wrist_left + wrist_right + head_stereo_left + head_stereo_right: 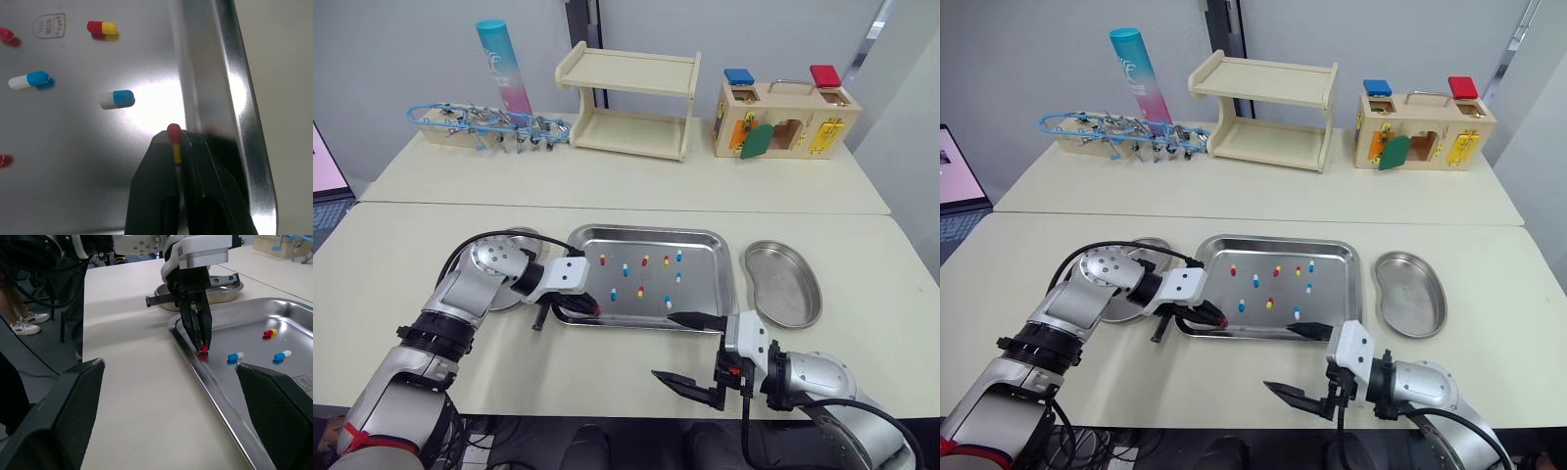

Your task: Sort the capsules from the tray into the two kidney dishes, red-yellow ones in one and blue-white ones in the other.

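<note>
While the left pincer [178, 139] is clenched on a red-yellow capsule [173, 133] at the near left corner of the tray [646, 232], the step in hand looks like the pick-up of one capsule for sorting. The capsule stands on end between the fingers, red tip poking out, just inside the tray's rim and seemingly at or just above the floor of the tray.

The right pincer [690, 352] hangs released, fingers wide apart, over the tabletop [391, 255] just outside the tray's near edge, holding nothing.

Other capsules lie loose on the tray, among them a blue-white capsule [116, 99] near the held one and another red-yellow one [102, 27] farther in.

Next, I judge, the held capsule has to be lifted over the rim and carried to the left kidney dish [517, 237], which sits just beside the tray's left end, partly behind the arm. Its contents are hidden. The right kidney dish [783, 284] lies just beside the tray's right end, the likelier home for the other colour. With only a thin grip on such a small, smooth thing, a slow lift and a low release would be wise.

A small stamp [49, 25] is pressed into the tray floor; it seems to carry digits, but I cannot read them surely. Lettering on the tall tube [504, 64] at the back is too small to read.
</note>
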You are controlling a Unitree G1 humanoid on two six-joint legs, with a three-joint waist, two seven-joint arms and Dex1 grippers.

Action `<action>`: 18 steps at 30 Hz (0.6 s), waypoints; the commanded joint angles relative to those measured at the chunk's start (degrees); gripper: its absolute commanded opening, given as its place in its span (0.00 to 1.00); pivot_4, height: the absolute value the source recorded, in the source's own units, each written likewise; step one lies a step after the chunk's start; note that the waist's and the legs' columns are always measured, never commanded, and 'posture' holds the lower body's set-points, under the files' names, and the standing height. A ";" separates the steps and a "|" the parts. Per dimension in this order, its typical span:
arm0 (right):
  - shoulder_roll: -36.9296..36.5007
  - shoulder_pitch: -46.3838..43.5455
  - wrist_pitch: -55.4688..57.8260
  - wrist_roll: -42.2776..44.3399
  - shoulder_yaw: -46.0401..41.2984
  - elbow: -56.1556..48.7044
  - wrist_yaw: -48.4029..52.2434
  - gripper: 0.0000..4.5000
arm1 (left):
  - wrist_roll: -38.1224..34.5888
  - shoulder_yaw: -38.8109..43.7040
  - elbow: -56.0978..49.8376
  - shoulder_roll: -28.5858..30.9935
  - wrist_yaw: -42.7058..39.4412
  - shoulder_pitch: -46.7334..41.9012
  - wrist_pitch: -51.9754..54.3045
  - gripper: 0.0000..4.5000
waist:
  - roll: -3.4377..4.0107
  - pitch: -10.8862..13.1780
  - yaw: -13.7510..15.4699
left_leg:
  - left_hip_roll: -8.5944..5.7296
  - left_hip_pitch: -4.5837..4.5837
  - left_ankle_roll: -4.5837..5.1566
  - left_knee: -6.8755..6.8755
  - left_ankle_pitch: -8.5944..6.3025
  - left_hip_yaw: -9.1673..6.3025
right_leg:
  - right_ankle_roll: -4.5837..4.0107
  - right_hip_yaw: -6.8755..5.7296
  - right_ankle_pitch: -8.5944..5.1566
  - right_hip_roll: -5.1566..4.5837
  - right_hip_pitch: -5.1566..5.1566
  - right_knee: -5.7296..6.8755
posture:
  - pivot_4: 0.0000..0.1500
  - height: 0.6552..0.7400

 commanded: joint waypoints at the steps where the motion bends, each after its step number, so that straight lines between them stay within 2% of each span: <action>1: -0.70 -1.46 -1.54 -0.07 -0.57 0.20 1.43 1.00 | -3.66 4.71 -4.71 3.06 -0.09 -0.85 4.00 0.01 | 0.00 0.01 -0.04 | 0.00 -0.01 0.00 0.00 0.00 0.00 | 0.00 0.00 0.00 0.00 -0.02 0.01 | 1.00 1.00; 6: -1.30 -3.35 -1.46 0.37 -0.57 1.25 3.23 1.00 | -7.68 10.27 -10.32 8.78 0.66 0.00 13.07 0.01 | 0.03 0.03 -0.25 | 0.00 -0.03 0.00 -0.02 0.00 -0.02 | 0.00 0.01 0.00 0.01 -0.05 0.00 | 1.00 1.00; 13: -0.97 -8.24 -1.54 -0.02 0.10 3.88 4.62 1.00 | -10.95 23.64 -12.38 21.58 5.41 8.60 24.69 0.01 | 0.10 0.12 -1.33 | 0.01 -0.02 0.01 -0.07 0.00 -0.03 | 0.01 0.01 -0.01 0.02 -0.08 0.03 | 1.00 1.00; 18: 0.32 -11.10 -0.37 0.66 0.50 4.53 4.59 1.00 | -10.71 27.27 -12.63 22.32 11.07 14.13 26.73 0.01 | 0.12 0.14 -0.90 | 0.01 -0.01 0.01 -0.05 0.00 -0.03 | 0.01 0.01 -0.01 0.02 -0.07 0.02 | 1.00 1.00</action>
